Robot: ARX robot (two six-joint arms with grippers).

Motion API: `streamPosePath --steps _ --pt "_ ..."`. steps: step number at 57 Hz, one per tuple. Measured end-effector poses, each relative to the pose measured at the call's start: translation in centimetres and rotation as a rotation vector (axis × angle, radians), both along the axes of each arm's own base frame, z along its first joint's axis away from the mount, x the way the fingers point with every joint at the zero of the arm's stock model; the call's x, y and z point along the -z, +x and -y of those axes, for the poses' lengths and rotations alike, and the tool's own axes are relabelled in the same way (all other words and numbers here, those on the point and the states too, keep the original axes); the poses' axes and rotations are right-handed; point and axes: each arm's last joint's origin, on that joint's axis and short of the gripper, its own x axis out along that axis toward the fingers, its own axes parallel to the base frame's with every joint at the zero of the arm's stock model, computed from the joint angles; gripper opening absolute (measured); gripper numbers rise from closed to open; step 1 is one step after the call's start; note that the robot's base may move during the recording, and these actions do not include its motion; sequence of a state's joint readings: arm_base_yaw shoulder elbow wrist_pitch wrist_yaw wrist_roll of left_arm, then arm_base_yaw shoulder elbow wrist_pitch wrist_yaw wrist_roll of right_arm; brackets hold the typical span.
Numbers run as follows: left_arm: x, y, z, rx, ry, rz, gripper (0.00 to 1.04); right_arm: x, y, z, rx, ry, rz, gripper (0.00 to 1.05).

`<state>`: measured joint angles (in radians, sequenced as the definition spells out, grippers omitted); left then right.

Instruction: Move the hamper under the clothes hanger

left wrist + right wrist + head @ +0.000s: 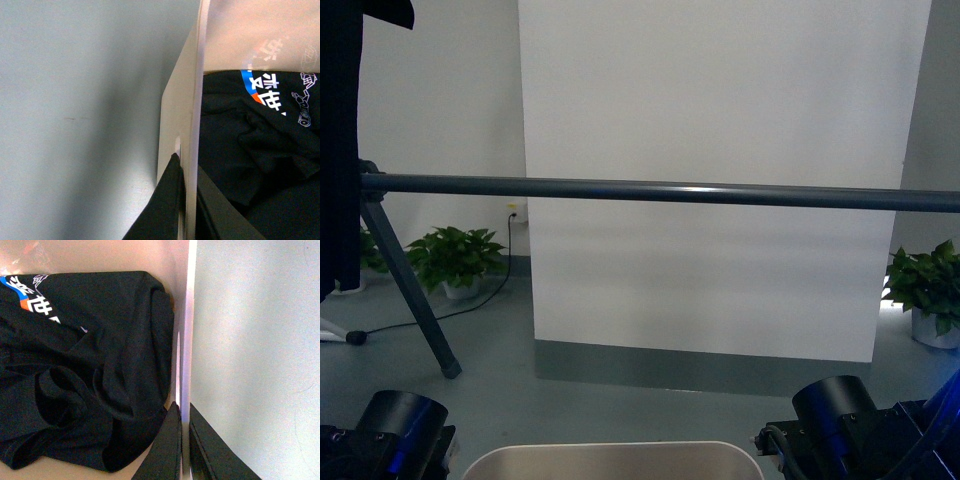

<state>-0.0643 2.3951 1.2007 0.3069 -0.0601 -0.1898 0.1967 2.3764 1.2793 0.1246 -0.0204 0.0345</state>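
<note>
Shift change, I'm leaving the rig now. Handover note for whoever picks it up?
Left gripper: shut on the hamper rim.
Right gripper: shut on the rim at the opposite side.
The hamper holds a dark garment and sits right in front of the robot, between the arms.
The clothes hanger bar is ahead, apparently farther off.
Done: hamper gripped on both sides.
Left: move it forward under the bar, then release.
</note>
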Motion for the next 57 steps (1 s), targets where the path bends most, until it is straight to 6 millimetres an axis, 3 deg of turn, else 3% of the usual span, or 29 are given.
streamPosePath --steps 8,18,57 --pt "0.0 0.0 -0.2 -0.009 0.006 0.0 0.04 0.0 -0.1 -0.3 -0.009 0.005 -0.001 0.03" --pt "0.0 -0.1 0.9 0.029 -0.012 -0.001 0.04 0.0 0.2 0.8 0.026 -0.012 0.002 0.03" --pt "0.0 0.0 0.2 0.007 -0.002 0.0 0.04 0.0 0.0 0.2 0.007 -0.002 0.0 0.03"
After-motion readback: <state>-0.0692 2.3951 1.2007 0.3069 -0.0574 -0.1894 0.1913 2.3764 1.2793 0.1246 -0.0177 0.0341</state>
